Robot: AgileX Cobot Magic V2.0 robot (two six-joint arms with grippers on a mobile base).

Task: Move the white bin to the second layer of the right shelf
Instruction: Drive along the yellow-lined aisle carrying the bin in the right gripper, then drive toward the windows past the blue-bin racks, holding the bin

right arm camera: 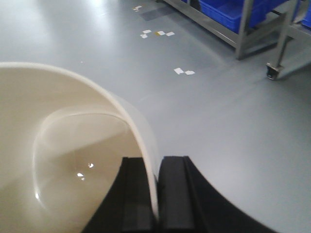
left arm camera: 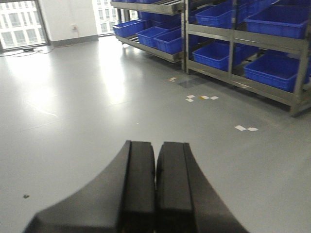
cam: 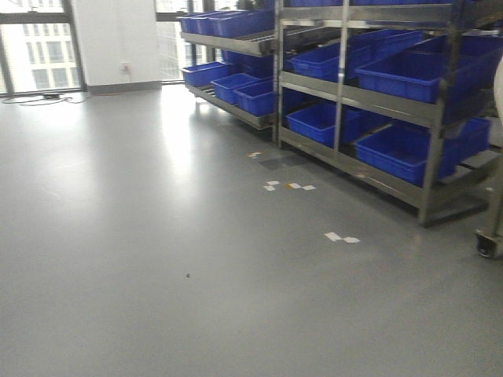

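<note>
White bin [right arm camera: 68, 160] is pinched by its wall in the right gripper [right arm camera: 156, 167], bowl to its left, seemingly for carrying; left gripper [left arm camera: 156, 148] closed, empty.

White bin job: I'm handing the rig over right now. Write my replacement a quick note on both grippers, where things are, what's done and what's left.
Left gripper: shut, holding nothing, pointed over bare floor.
Right gripper: shut on the white bin, one finger inside its wall and one outside.
Right shelf: ahead and to the right across open floor. Its visible levels hold blue crates, and no free spot shows from here.
Done: bin gripped.
Left: drive up to the shelf, set the bin on the second layer, release.
</note>
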